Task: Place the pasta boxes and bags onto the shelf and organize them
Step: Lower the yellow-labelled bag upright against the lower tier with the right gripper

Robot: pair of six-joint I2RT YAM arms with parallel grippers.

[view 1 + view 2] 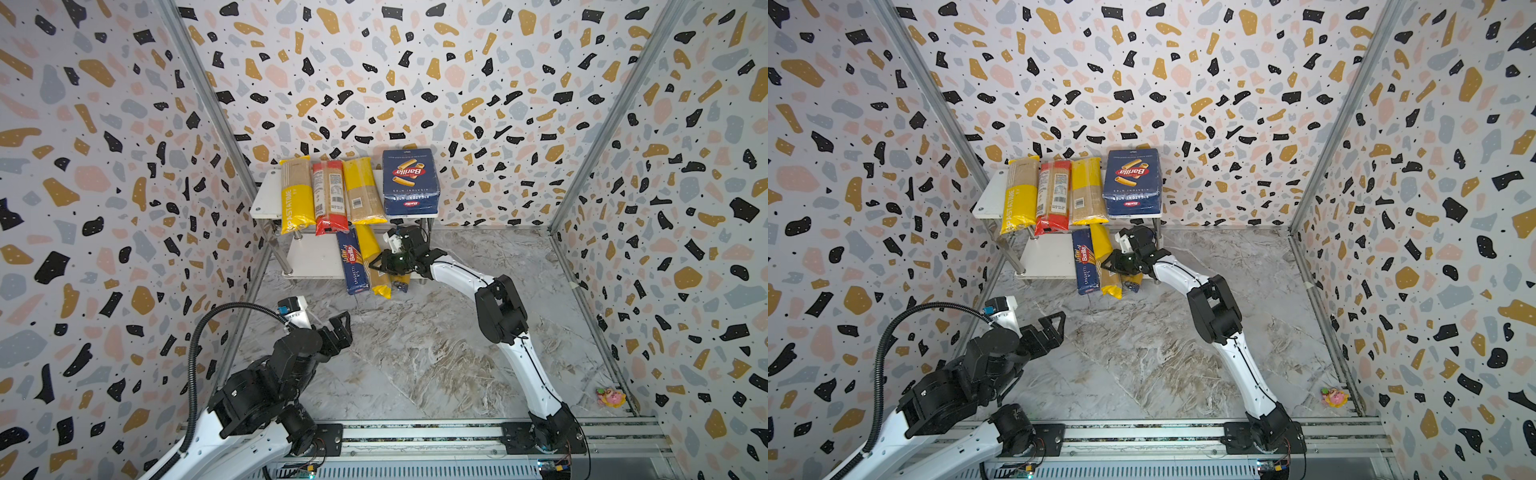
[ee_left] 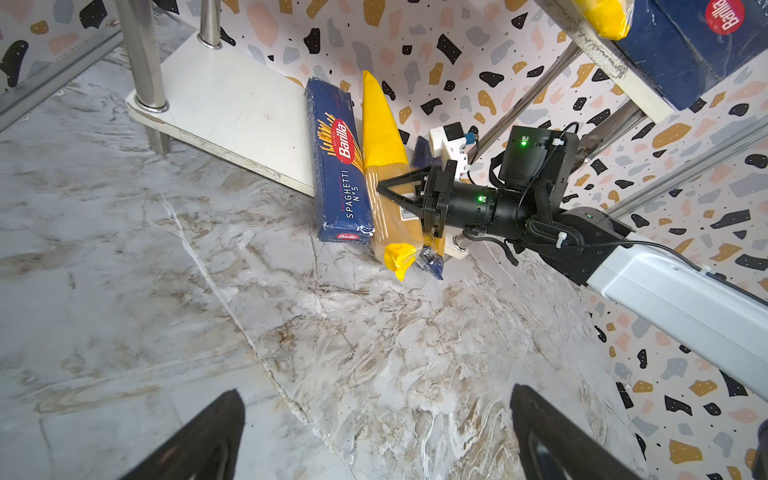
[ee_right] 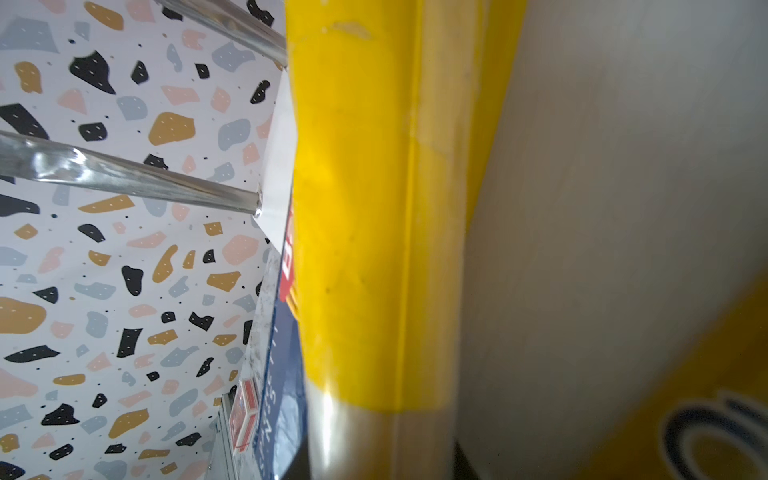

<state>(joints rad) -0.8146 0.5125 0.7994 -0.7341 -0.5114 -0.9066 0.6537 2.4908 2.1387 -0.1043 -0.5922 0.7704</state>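
Note:
The shelf [image 1: 266, 195] stands at the back wall. Its upper board carries a PASTATIME bag [image 1: 297, 195], a red-ended bag [image 1: 330, 195], a yellow-ended bag [image 1: 363, 191] and the rigatoni box [image 1: 409, 183]. On the lower board [image 2: 232, 95] lie the spaghetti box [image 1: 352, 262] [image 2: 338, 162] and beside it another yellow-ended bag [image 1: 368, 245] [image 2: 380, 129] [image 3: 353, 208]. My right gripper [image 1: 380, 264] [image 2: 395, 193] is shut on this bag. The blue-and-yellow bag [image 1: 401, 284] [image 2: 432, 259] lies mostly hidden under that gripper. My left gripper [image 1: 338, 328] [image 2: 374, 436] hovers open over bare floor, holding nothing.
A small pink toy [image 1: 611, 397] sits in the near right corner of the marble floor. Patterned walls close in three sides, and the arms' mounting rail [image 1: 415, 430] runs along the front. The right arm's elbow [image 1: 500, 309] stands over the floor's middle right.

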